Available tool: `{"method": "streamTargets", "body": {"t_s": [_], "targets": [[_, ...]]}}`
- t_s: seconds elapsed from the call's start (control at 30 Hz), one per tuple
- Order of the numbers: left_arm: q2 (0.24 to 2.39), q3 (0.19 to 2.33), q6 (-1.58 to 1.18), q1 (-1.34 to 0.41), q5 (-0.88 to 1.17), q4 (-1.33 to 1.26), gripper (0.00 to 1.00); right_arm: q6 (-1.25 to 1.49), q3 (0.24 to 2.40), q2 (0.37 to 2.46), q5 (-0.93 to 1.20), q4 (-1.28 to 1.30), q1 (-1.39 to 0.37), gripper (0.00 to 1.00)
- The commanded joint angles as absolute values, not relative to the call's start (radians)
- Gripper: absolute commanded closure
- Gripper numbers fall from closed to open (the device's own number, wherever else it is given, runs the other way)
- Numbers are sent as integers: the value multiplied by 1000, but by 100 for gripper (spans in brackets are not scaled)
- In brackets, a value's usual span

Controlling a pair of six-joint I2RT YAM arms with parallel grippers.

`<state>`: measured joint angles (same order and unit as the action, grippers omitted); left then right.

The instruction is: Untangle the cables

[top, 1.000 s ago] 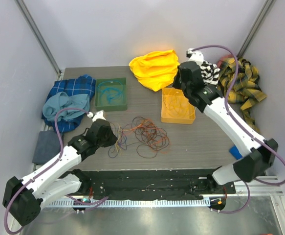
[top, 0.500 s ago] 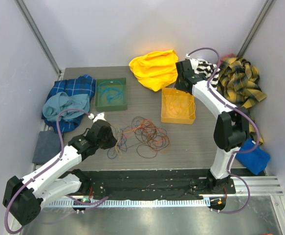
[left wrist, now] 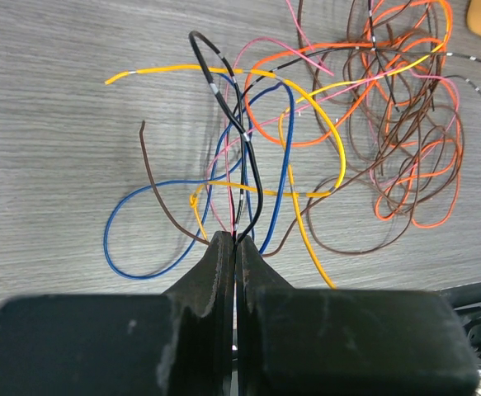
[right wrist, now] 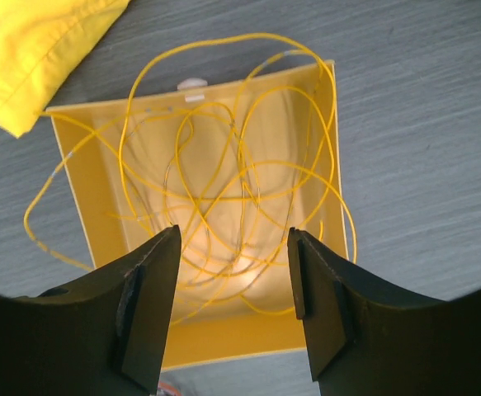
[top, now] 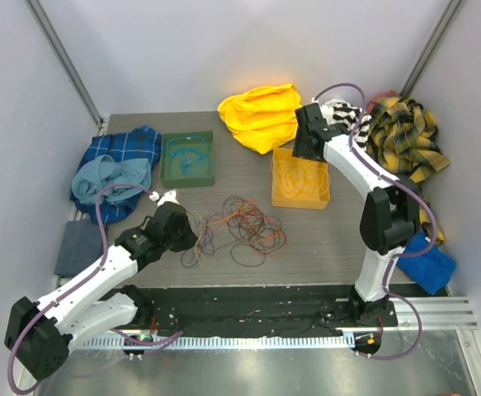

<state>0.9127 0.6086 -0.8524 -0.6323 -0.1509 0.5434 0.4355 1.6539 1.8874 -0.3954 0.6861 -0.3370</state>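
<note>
My left jaws are pressed together on a couple of thin strands, one black and one pink, which run straight into the seam between the fingers (left wrist: 211, 272). The left wrist view shows this clearly; from the top view I only see the wrist sitting at the left fringe of the cables (top: 244, 227). Just past the tips a blue loop (left wrist: 141, 247), a brown end and yellow strands fan out on the table (left wrist: 50, 124). The denser orange and brown coils lie farther right, about mid-table and nearer the near edge.

My right jaws stand wide apart with nothing between them, hanging over the orange bin (right wrist: 75, 181), which holds a loose nest of yellow cables (right wrist: 223, 190); some loops spill over its walls. Only the top view places that bin (top: 300, 202) right of centre, toward the far edge, beside the yellow cloth (top: 261, 115).

The left arm (top: 100, 268) lies low, stretched from the near left corner toward the middle. The right arm (top: 384, 214) rises from the near right, folds at the elbow and reaches to the bin's far side.
</note>
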Motion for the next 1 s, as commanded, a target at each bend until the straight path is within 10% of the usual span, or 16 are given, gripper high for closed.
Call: {"method": "streamTargets", "body": {"t_s": [0.0,0.4,0.97], "targets": [[920,623,-819,-627,-130,537,95,469,1480,1638,-370,619,-347,39],[864,701,-750,-627,-244,594,0,477,974,1192,-601,240,-768,35],[942,810,-741,-627,-301,572,0,354,708,977,-1057,18,-1216,16]]}}
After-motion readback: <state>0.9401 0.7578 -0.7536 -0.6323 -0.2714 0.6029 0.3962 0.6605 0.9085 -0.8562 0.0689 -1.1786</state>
